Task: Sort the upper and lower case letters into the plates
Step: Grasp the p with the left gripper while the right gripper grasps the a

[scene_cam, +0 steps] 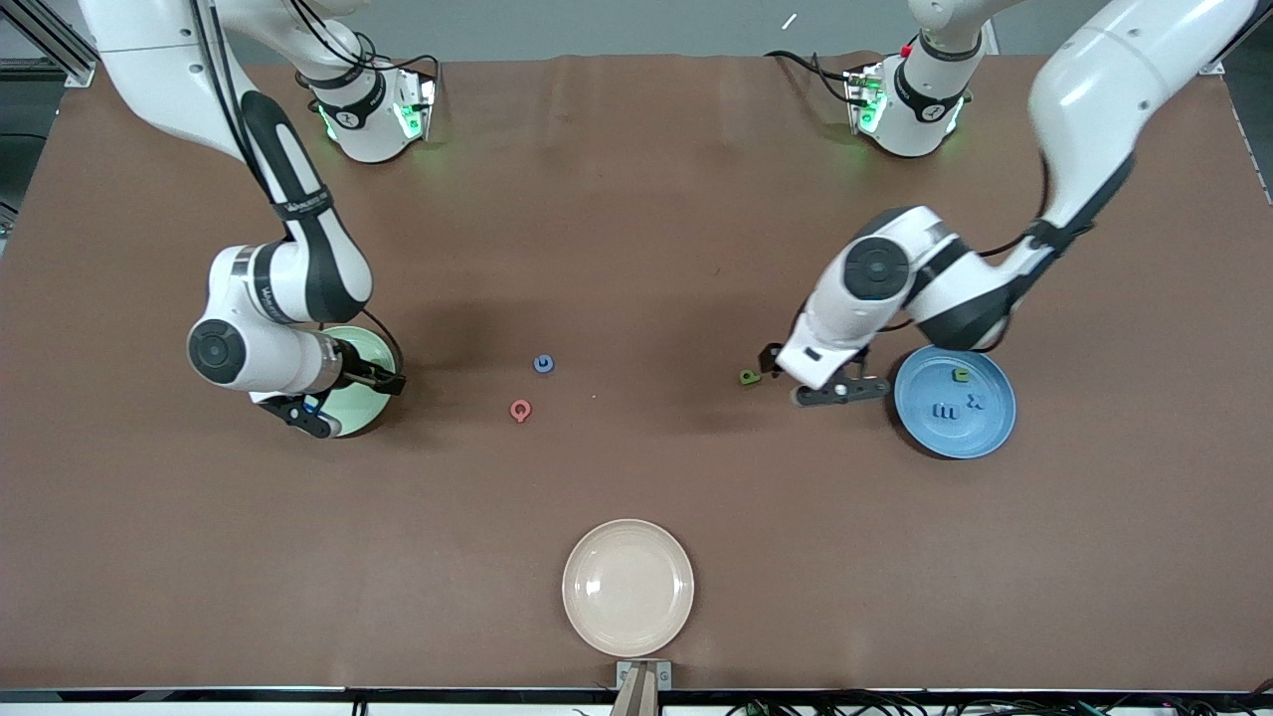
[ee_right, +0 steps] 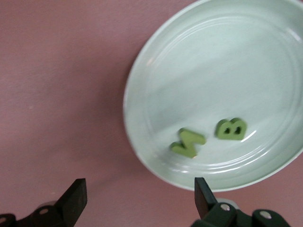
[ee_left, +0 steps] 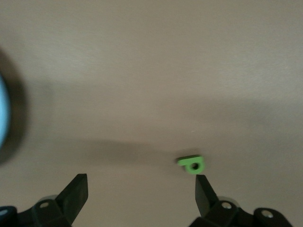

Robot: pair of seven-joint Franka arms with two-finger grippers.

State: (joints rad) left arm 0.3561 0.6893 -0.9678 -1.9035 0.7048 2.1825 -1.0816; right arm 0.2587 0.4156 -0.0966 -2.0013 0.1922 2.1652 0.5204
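Note:
The pale mint green plate (scene_cam: 366, 406) lies toward the right arm's end of the table, and a green N (ee_right: 188, 143) and a green B (ee_right: 231, 129) lie in it (ee_right: 222, 61). My right gripper (scene_cam: 333, 403) (ee_right: 140, 196) hangs open and empty over that plate's rim. The bright blue plate (scene_cam: 980, 433) toward the left arm's end holds a green letter (scene_cam: 961, 375) and two blue letters (scene_cam: 945, 410). Beside it, my left gripper (scene_cam: 801, 383) (ee_left: 142, 189) is open over the bare table. A small green letter (scene_cam: 750, 377) (ee_left: 191, 164) lies just off one of its fingertips (ee_left: 203, 189).
A blue letter (scene_cam: 543, 364) and a red letter (scene_cam: 520, 410) lie on the brown mat mid-table. A cream-beige plate (scene_cam: 628, 587) with nothing in it sits near the table's front edge. The blue plate's rim (ee_left: 2, 113) shows at the edge of the left wrist view.

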